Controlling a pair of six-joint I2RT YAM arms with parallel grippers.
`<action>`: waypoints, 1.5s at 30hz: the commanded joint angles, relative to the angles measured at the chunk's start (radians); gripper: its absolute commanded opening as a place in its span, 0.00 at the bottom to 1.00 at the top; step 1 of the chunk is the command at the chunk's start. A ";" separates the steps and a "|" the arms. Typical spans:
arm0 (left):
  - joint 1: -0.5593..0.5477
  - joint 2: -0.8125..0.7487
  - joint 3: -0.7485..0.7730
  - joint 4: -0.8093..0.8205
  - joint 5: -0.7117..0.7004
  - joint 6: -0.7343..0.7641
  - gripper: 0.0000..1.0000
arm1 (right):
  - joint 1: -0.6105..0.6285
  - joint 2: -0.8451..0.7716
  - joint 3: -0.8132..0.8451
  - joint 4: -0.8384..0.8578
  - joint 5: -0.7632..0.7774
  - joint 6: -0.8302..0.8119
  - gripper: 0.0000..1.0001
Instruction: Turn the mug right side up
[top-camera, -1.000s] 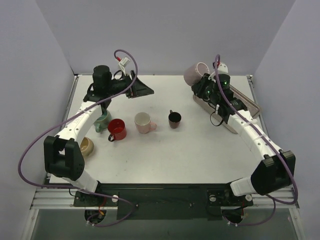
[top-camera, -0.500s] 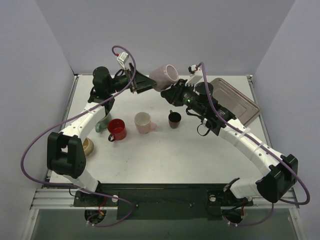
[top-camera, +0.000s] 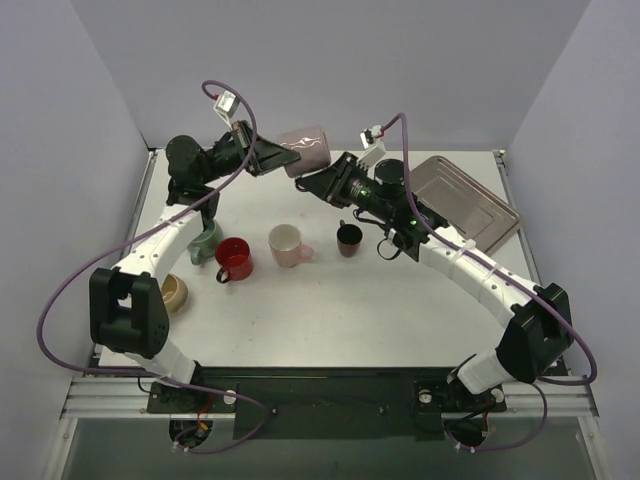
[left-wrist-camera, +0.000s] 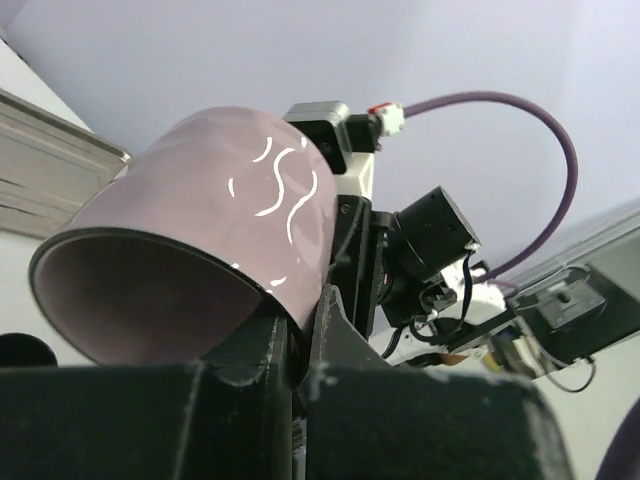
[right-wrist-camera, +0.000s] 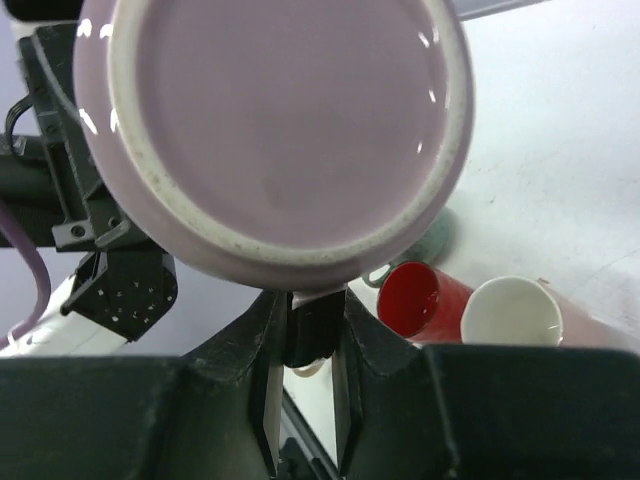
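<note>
**Item: pink mug, held aloft between two claws, part turned**

- Left claw (left-wrist-camera: 300, 345): jaws drawn together, pinching the rim wall of the mug (left-wrist-camera: 220, 220). The open mouth faces this claw's camera.
- Right claw (right-wrist-camera: 305, 340): jaws nearly together, just below the mug's base ring. The mug's body hides the contact. We judge it to be a grip on the handle but cannot confirm this.
- Mug, position: in the air above the far middle of the surface (top-camera: 380, 310), touching nothing but the claws. It lies roughly on its side, mouth towards the left arm and base towards the right arm.
- Below and near: a red mug (top-camera: 233, 258), a pale cup (top-camera: 287, 243) and a small dark cup (top-camera: 349, 238), all mouth up. By the left arm are a teal mug (top-camera: 205, 243) and a tan bowl (top-camera: 173, 292). A metal tray (top-camera: 465, 200) sits at the far right.
- Progress, our judgement: the mug is lifted, tipped sideways and shared between both claws.
- Outstanding: one claw must let go. The other must bring the mouth upward, stand the mug on a bare patch of the surface and release it.
</note>
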 joint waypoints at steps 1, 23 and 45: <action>-0.010 -0.057 -0.005 -0.013 -0.003 0.068 0.00 | 0.021 0.010 0.057 0.116 -0.038 -0.019 0.00; -0.476 -0.400 -0.003 -1.939 -0.940 1.712 0.00 | -0.050 -0.303 -0.048 -0.728 0.490 -0.423 0.92; -0.499 -0.291 -0.419 -1.495 -0.987 1.790 0.00 | -0.154 -0.355 -0.174 -0.762 0.591 -0.448 0.94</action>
